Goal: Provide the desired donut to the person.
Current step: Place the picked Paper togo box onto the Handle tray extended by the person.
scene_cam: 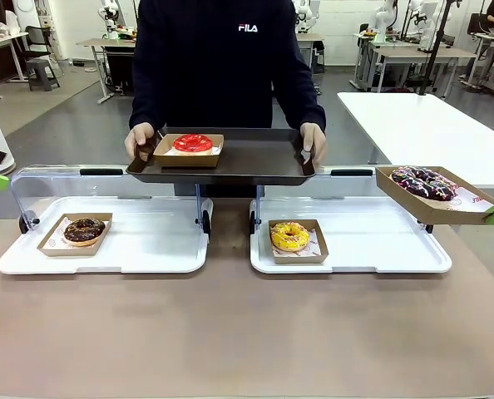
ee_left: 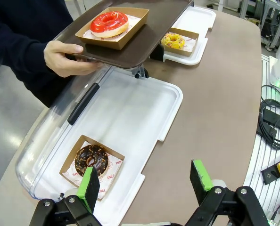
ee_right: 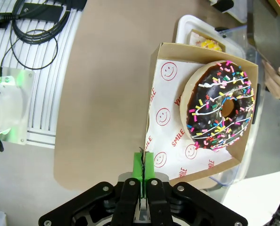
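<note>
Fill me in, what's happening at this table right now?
The right gripper is shut on the edge of a cardboard tray holding a sprinkled chocolate donut, lifted above the right white tray. The person holds out a dark serving tray already carrying a red donut. The left gripper is open, near the chocolate donut.

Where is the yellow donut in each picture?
Front view: the yellow donut sits in its box on the right white tray, near the middle.
Left wrist view: top, right of middle, beside the dark tray.
Right wrist view: peeking out at the top.
Shared landmark: the right white tray.
</note>
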